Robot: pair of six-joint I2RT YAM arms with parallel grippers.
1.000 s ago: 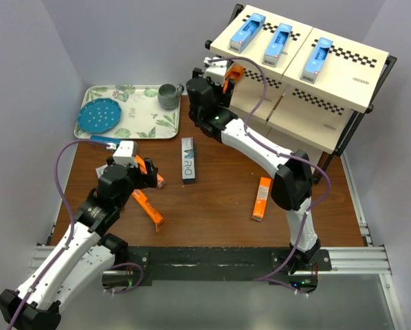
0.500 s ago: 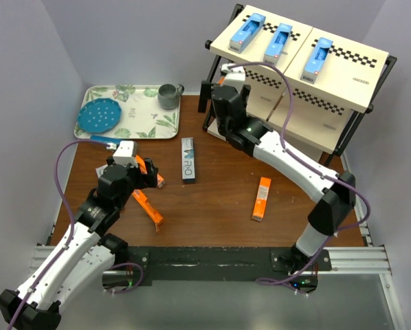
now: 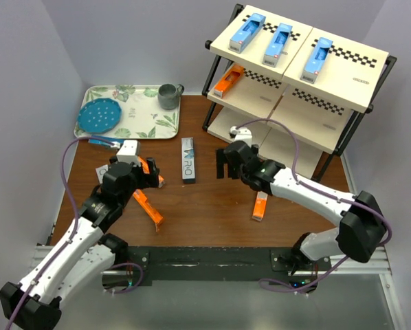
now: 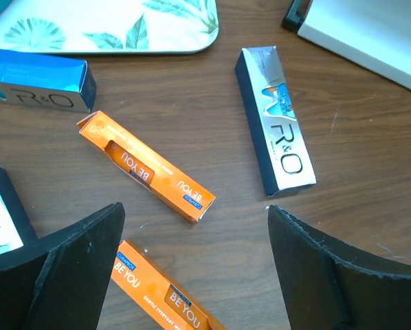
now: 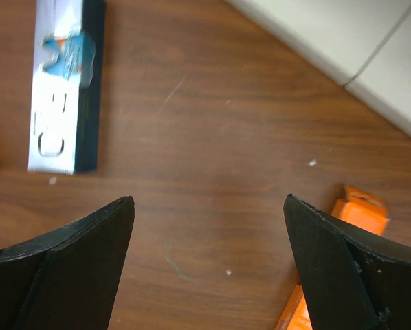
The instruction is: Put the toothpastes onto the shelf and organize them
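Note:
The shelf (image 3: 343, 86) stands at the back right. Three light blue toothpastes (image 3: 278, 41) lie on its top tier and one orange toothpaste (image 3: 228, 80) on the middle tier. A grey-and-teal box (image 3: 187, 159) lies mid-table, and an orange box (image 3: 261, 199) lies beside my right arm. My right gripper (image 3: 224, 163) is open and empty, low over bare wood (image 5: 209, 199) between those two boxes (image 5: 64, 86) (image 5: 360, 213). My left gripper (image 3: 147, 180) is open and empty above two orange boxes (image 4: 146, 167) (image 4: 161, 292). A blue box (image 4: 37, 79) lies to its left.
A leaf-patterned tray (image 3: 147, 124) at the back left holds a blue perforated disc (image 3: 100, 115) and a grey mug (image 3: 168, 95). Grey walls close in the table on three sides. The shelf's bottom board (image 5: 343, 41) is just beyond my right gripper.
My right arm has drawn back from the shelf's middle tier, leaving the orange box there, and dropped towards the table, jaws open. My left arm has barely moved.

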